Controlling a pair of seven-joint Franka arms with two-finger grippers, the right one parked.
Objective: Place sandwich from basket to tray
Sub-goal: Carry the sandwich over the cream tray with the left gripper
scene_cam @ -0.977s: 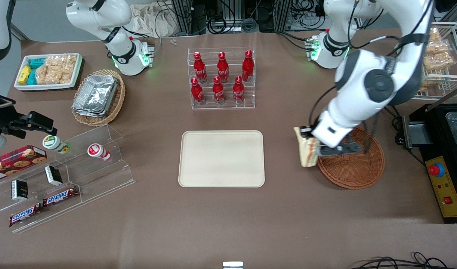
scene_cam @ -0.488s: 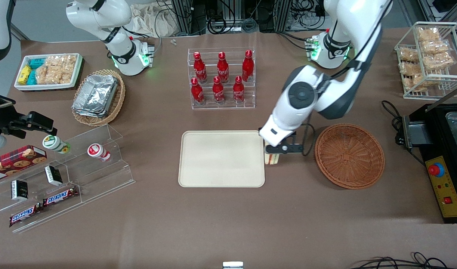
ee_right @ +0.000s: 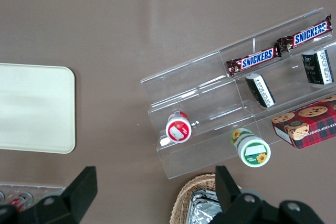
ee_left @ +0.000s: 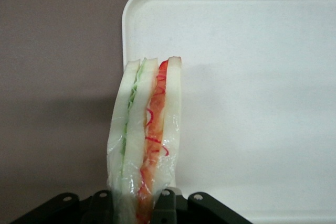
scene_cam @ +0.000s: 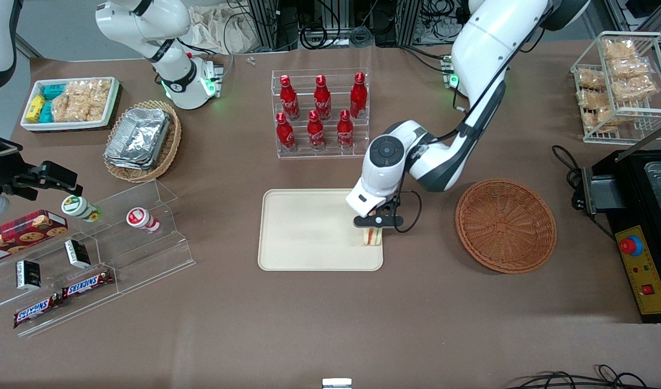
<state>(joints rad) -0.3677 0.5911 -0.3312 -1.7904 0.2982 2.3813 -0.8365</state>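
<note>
Sandwich (scene_cam: 372, 236) is the thing I carry, and it hangs in my gripper (scene_cam: 374, 229) over the edge of the tray (scene_cam: 308, 229) that lies toward the basket. My jaws are nearly closed, with only the thickness of the wedge between them, and in the wrist view the two fingers (ee_left: 166, 209) press the bread slices of the sandwich (ee_left: 145, 140) from both sides at its base. The cut edge with green and red-orange filling points away from my fingers, down toward the tray (ee_left: 252, 93), near one rounded corner.

Going across the front view from the tray: its cream surface carries nothing yet. Next comes my gripper with the wedge above the tray's rim area. After it, toward the working arm's end of the table, the reddish-brown wicker basket (scene_cam: 506, 226) stands with nothing in it.

So I judge that the lifting and most of the carrying are done. What remains is to lower the sandwich onto the tray, open my jaws and go away. I cannot tell whether the wedge already touches the tray. It sits rather close to the rim, so a small move inward before release seems wise to me.
</note>
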